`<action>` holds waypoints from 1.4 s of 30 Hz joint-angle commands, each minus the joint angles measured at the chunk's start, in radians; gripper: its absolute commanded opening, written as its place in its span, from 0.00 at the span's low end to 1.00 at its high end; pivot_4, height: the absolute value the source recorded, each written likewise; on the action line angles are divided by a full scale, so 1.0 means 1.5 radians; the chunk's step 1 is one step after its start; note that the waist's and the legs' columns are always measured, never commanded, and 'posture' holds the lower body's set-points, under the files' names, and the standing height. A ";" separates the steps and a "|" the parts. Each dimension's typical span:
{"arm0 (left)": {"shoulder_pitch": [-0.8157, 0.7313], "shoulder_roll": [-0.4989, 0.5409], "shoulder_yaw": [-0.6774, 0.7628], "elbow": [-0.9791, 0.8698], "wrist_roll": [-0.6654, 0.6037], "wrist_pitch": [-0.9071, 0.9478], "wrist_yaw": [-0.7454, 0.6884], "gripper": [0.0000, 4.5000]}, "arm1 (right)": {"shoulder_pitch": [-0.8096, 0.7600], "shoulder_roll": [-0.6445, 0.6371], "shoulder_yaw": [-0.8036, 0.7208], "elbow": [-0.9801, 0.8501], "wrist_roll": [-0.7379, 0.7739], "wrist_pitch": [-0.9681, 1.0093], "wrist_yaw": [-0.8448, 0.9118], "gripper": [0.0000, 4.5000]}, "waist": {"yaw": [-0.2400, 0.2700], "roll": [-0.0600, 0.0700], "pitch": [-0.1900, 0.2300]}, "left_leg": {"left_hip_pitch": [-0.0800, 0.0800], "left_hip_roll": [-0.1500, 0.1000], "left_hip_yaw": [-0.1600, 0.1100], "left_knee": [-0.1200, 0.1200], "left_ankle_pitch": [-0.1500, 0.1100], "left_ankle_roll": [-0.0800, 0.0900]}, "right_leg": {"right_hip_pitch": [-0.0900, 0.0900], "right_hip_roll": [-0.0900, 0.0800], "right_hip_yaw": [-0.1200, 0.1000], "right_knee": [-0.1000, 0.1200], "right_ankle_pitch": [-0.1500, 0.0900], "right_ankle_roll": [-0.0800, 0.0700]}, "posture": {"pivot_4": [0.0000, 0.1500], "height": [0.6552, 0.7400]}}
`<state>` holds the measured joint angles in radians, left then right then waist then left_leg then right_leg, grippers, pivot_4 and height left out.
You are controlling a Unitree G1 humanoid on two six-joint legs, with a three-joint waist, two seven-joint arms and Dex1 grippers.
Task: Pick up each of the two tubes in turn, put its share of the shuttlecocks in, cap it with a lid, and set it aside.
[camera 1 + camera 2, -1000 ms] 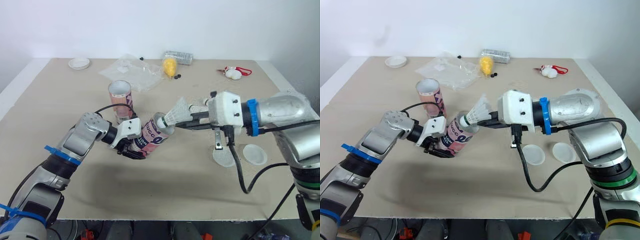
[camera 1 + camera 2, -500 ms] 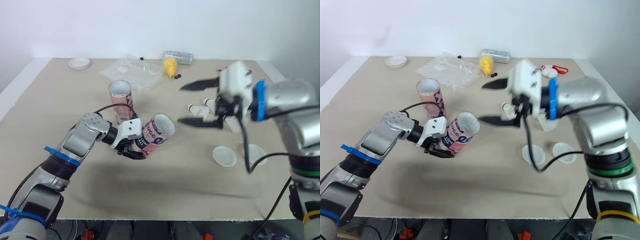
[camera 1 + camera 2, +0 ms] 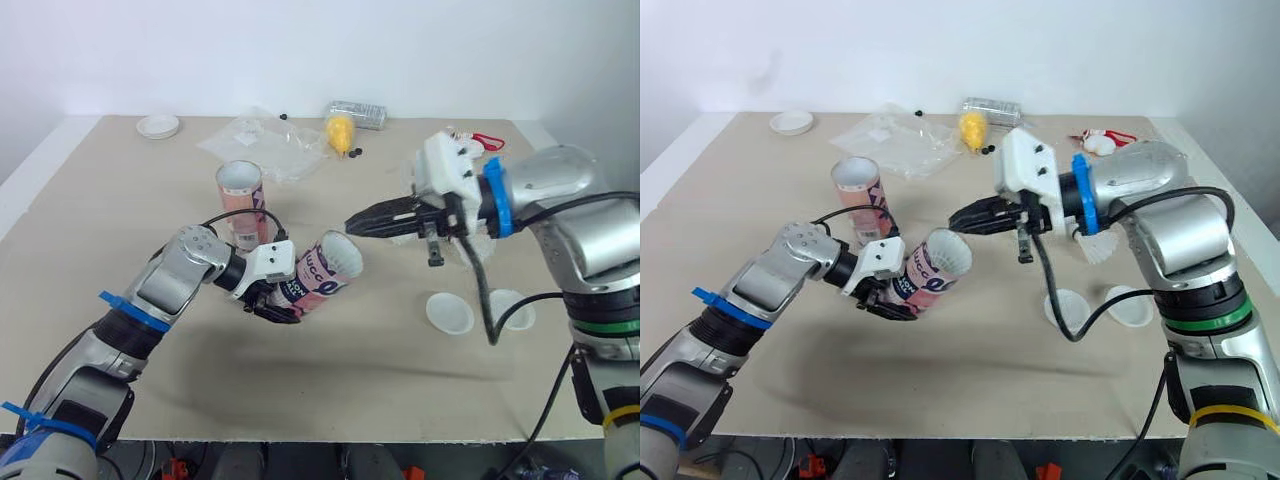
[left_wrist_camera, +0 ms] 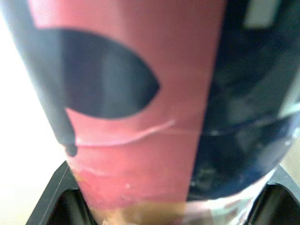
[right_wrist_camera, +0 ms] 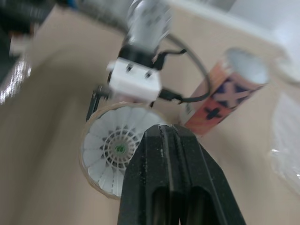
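Right wrist view is showing me my right gripper with both black fingers pressed together and empty, pointing at the open mouth of the pink printed cardboard tube; my left gripper is clamping that tube tilted, a white feathered shuttlecock sitting inside.

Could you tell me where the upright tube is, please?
The upright tube stands left of centre in the head views, just behind the tilted tube in the left gripper.

Left arm is angling low and bent, its hand clamping a tilted pink cardboard tube; right arm is pointing leftward, hand hovering, fingers pressed together.
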<state>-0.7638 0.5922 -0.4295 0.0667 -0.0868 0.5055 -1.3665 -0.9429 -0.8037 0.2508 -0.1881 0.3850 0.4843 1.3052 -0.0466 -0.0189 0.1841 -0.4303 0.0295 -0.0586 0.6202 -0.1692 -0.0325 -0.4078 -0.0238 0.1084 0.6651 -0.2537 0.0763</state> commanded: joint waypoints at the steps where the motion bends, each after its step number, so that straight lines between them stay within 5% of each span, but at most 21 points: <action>1: -0.022 -0.008 -0.010 -0.016 0.001 0.007 -0.004 0.67 | -0.043 0.003 0.039 0.024 -0.063 -0.056 0.035 0.02 | 0.000 0.000 0.000 | 0.000 0.000 0.000 0.000 0.000 0.000 | 0.000 0.000 0.000 0.000 0.000 0.000 | 1.00 1.00; 15: -0.043 -0.033 -0.022 0.003 0.004 0.005 0.005 0.67 | -0.127 0.056 0.169 0.139 -0.187 -0.178 0.198 0.02 | -0.001 0.000 0.000 | 0.000 0.000 0.000 0.000 0.000 0.000 | 0.000 0.000 0.000 0.000 0.000 0.000 | 1.00 1.00; 29: -0.034 -0.042 -0.022 0.000 0.004 0.009 0.020 0.67 | -0.150 0.140 0.271 0.230 -0.237 -0.254 0.206 0.02 | -0.003 0.000 0.000 | 0.003 0.001 0.000 0.000 0.000 0.000 | 0.001 0.001 -0.001 0.002 0.001 -0.002 | 1.00 1.00; 36: -0.019 -0.038 -0.018 -0.006 0.001 0.010 0.025 0.67 | -0.178 0.129 0.237 0.243 -0.166 -0.216 0.206 0.02 | -0.003 0.000 0.000 | 0.004 0.003 0.000 0.000 0.001 0.000 | 0.001 0.003 0.000 0.002 0.002 -0.003 | 1.00 1.00; 42: 0.009 -0.036 -0.012 -0.004 0.001 -0.002 0.038 0.67 | -0.196 0.034 0.182 0.217 -0.039 -0.129 0.206 0.02 | 0.000 0.000 0.000 | 0.002 0.002 -0.001 0.000 0.001 0.000 | 0.001 0.002 0.000 0.002 0.001 -0.004 | 1.00 1.00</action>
<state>-0.7659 0.5384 -0.4499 0.0713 -0.0865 0.5108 -1.3174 -1.1957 -0.7128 0.5995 0.1774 0.2541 0.2479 1.5745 -0.0472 -0.0182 0.1845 -0.4274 0.0315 -0.0599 0.6195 -0.1685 -0.0327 -0.4070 -0.0214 0.1078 0.6682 -0.2517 0.0695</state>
